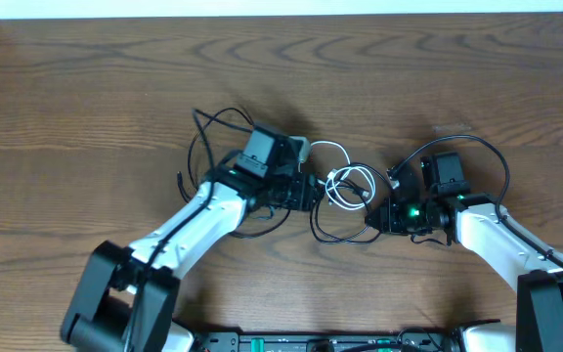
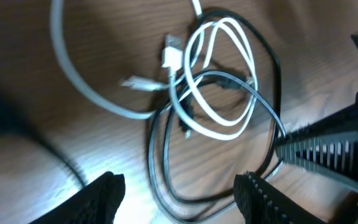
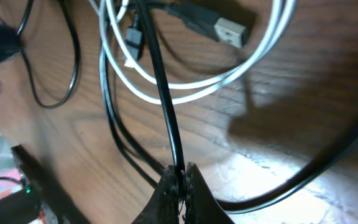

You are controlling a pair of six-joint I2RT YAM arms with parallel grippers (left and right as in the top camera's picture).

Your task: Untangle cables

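A thin, glossy white cord point(image 2: 219, 133), coiled in loose oval loops, and a thin, smooth black cord point(image 3: 168, 118), laid in a wider round loop, are seen interlaced near the middle of a brown wooden table point(image 1: 66, 98) with wavy grain, where light is reflected in pale patches. At 9 o'clock of this coil the left gripper point(image 2: 179, 199) is held with its ribbed black fingers spread wide above the black loop. At 3 o'clock the right gripper point(image 3: 179, 186) is pressed together on the black cord, and a white strip point(image 1: 281, 8) borders the table at 12 o'clock.
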